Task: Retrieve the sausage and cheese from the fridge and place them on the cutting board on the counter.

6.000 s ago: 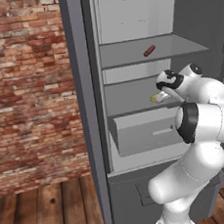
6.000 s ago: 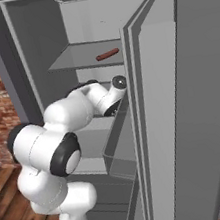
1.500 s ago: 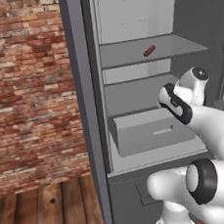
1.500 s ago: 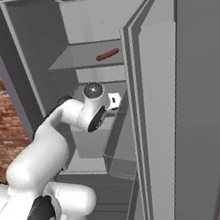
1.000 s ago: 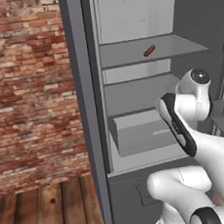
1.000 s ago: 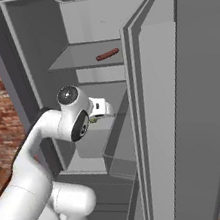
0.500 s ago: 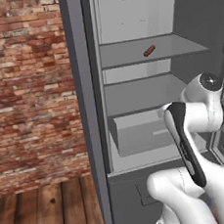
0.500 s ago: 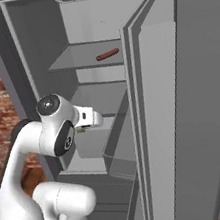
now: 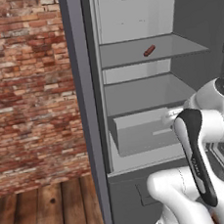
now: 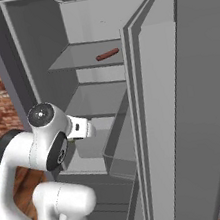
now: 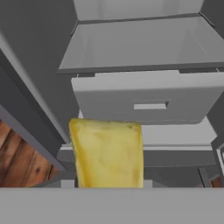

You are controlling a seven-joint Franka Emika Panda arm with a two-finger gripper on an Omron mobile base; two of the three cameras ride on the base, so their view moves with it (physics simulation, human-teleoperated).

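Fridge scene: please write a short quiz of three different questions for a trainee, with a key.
1. True or false: the sausage lies in the drawer.
2. Which item fills the hand view's lower middle? A) cheese B) toaster C) cutting board
3. Fill in: the fridge door is ____.

Key: 1. False, it lies on the upper shelf. 2. A. 3. open.

Red brick wall (image 9: 27, 84) at left — wood plank floor (image 9: 47, 215) below.
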